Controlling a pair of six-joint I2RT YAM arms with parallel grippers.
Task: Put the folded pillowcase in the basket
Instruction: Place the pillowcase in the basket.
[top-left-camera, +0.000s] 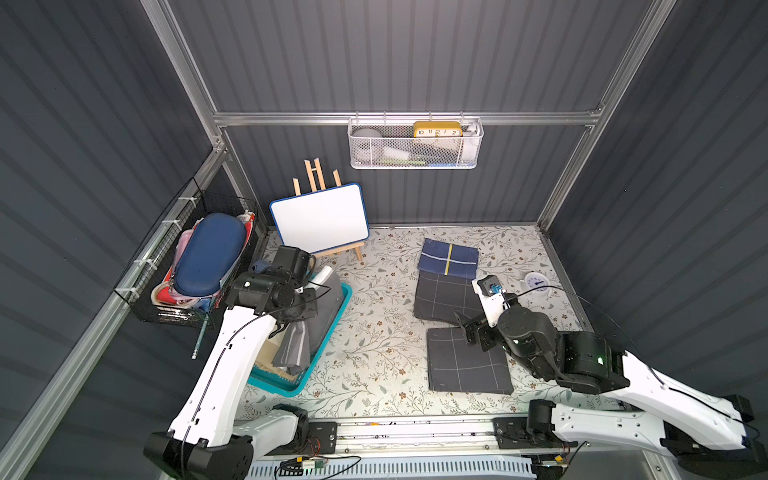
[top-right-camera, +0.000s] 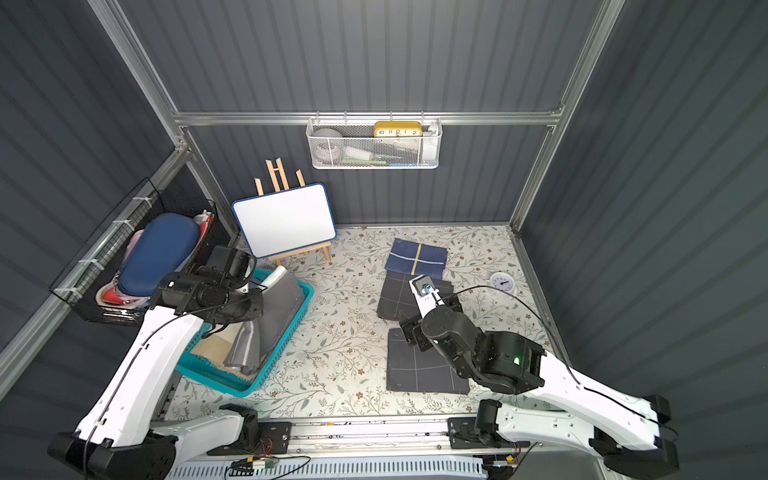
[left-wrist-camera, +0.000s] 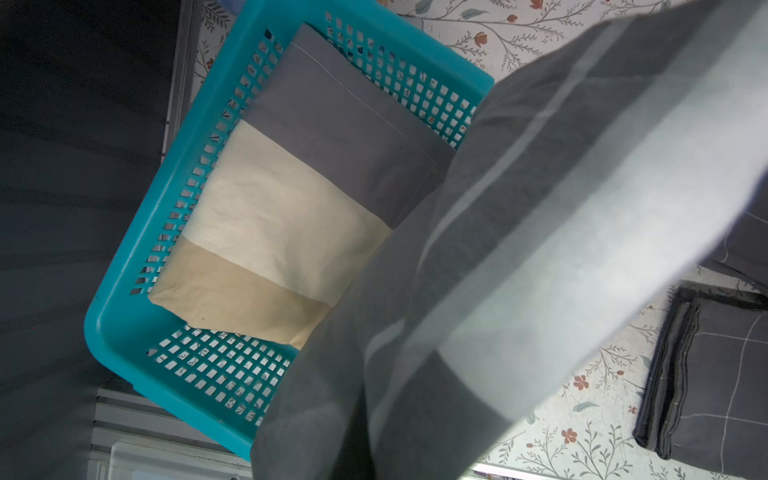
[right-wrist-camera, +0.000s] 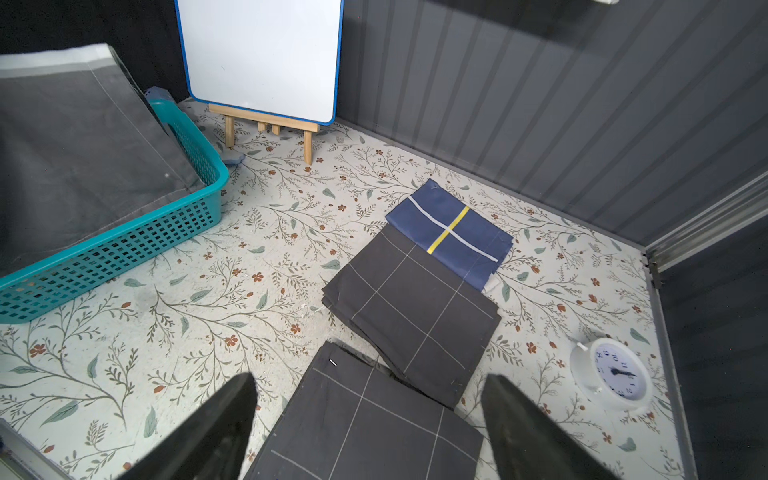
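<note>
Dangling the grey striped pillowcase (left-wrist-camera: 519, 249) over the teal basket (left-wrist-camera: 124, 332) for lowering, the left hand (top-left-camera: 300, 316) pinches its edge; the right hand (right-wrist-camera: 369, 378) hovers spread above a dark checked pillowcase (right-wrist-camera: 374, 436), likely next.

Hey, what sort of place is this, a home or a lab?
Probably a robot test cell staged as a laundry corner: a left arm and right arm on a rail, aluminium-framed walls, and a pillowcase partly in a basket beside folded linens.
</note>
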